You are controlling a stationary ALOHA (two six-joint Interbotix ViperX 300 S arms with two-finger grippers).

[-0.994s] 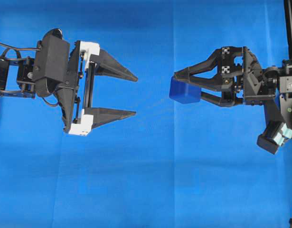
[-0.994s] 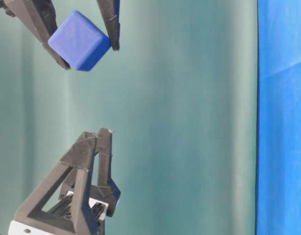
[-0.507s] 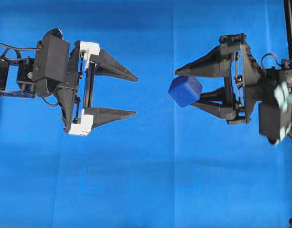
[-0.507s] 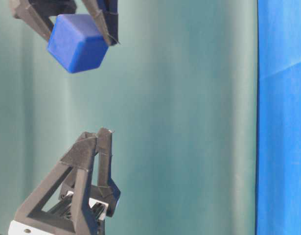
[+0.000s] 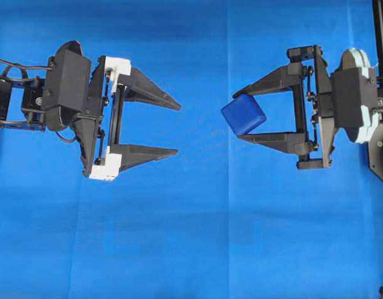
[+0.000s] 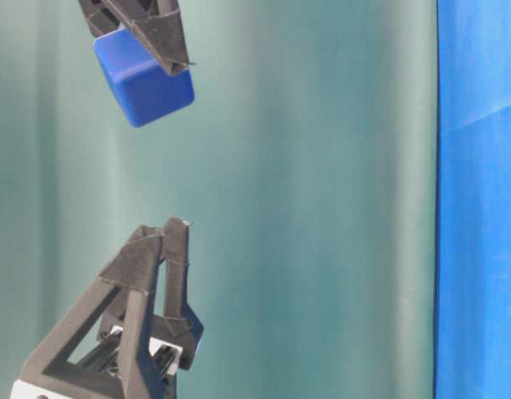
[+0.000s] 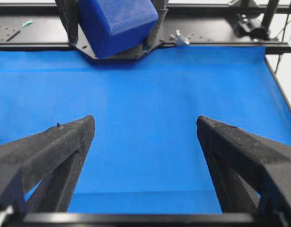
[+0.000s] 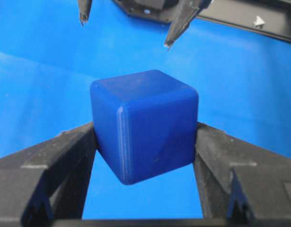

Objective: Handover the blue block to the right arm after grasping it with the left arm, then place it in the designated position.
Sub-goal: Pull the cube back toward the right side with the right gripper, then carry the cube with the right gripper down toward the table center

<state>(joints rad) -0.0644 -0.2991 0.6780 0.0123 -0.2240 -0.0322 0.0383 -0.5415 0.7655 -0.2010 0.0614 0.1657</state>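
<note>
High above the blue worktop (image 5: 179, 249), the right claw (image 5: 238, 116) holds the block (image 5: 243, 114) between its two tips, pinching two opposite edges. The left claw (image 5: 177, 128) is wide and holds nothing, well apart from the block. The block looks small and light. It seems firm, as the tips make no dent in it. Its skin looks a bit smooth, with round edges, so it may slip or turn. Flat sides, near the middle, look like the best place to hold.
</note>
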